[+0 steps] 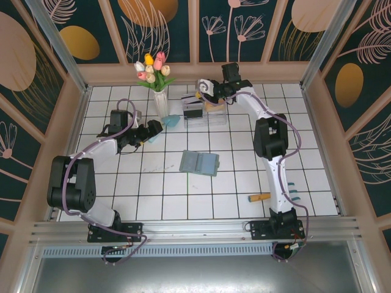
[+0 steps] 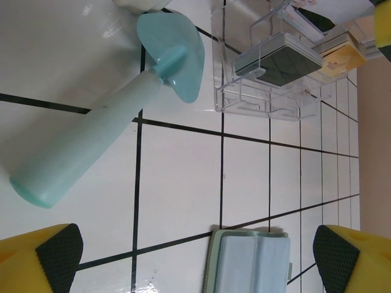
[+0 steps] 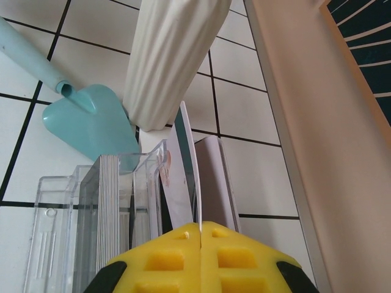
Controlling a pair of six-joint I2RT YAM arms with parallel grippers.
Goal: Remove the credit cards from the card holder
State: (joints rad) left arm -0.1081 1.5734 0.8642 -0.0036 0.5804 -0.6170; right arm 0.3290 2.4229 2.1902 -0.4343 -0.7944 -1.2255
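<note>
Counter point(image 1: 153, 183) centre: bare tiles lie on every side of the open card holder point(image 1: 199, 163), and nothing rests on it, so the way down from above is free.
Left hand point(image 2: 198, 259): jaws wide apart, with bare tiles between it and the card holder. The teal scoop point(image 2: 91, 140) lies slantwise close ahead.
Back row: vase point(image 3: 174, 61), scoop blade and clear box point(image 2: 241, 101) crowd close together, leaving little room between them.
Right hand point(image 3: 200, 235): pinched on a card point(image 3: 183, 183) over the box, the vase on one side and the back wall point(image 3: 299, 122) near on the other.
Near right: an orange-handled tool point(image 1: 259, 197) lies beside the right arm.
</note>
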